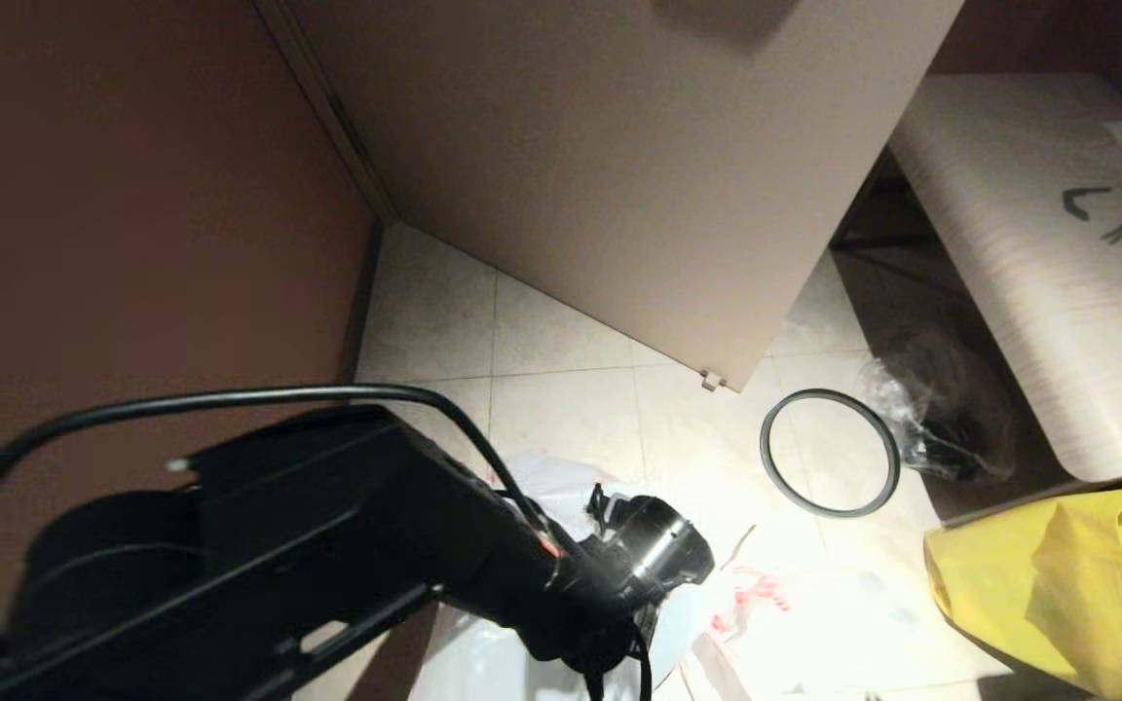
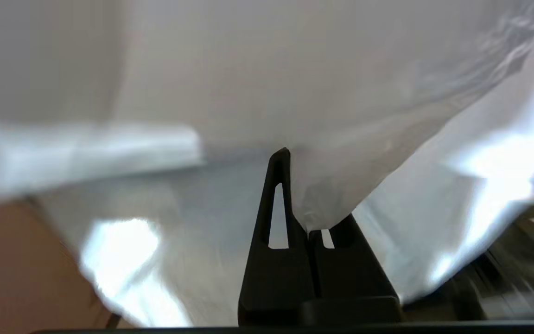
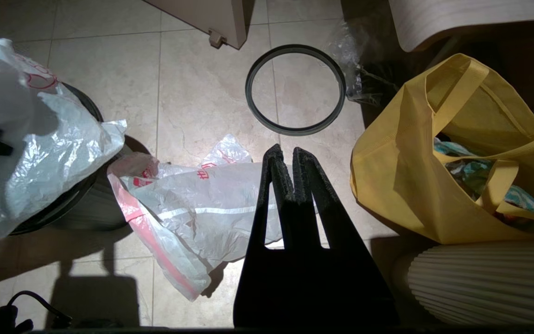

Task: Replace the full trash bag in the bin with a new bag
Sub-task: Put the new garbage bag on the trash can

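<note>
A: Head view first. What do you make out?

B: The left arm (image 1: 347, 545) fills the lower left and covers most of what lies beneath it. White film of the full trash bag (image 1: 561, 487) shows around its wrist. The flat new bag (image 1: 795, 623) lies on the floor tiles (image 1: 561, 389) to the right, red print near its left end. Beyond it lies the grey rim ring (image 1: 829, 453), with a clear film bag (image 1: 931, 419) just beside that and a yellow tote (image 1: 1058, 574) at the lower right. The left gripper's tips cannot be seen here.

A: And the left wrist view?

B: It fills that gap. The left gripper (image 2: 301, 222) has its fingers pressed together on a fold of white film, and the full trash bag (image 2: 410, 116) billows past them. The rest is blurred.

A: Right wrist view?

B: The right gripper (image 3: 290, 160) hangs above the floor, fingers together, nothing between them. Only here does the bin (image 3: 72, 199) show: grey, standing upright, with the full trash bag (image 3: 40, 144) bulging over its mouth. The new bag (image 3: 193, 204) lies flat, its long axis running from the bin towards the tote (image 3: 434, 153), pink edge at the bin end. The ring (image 3: 295, 88) lies flat, well apart from the bin.
</note>
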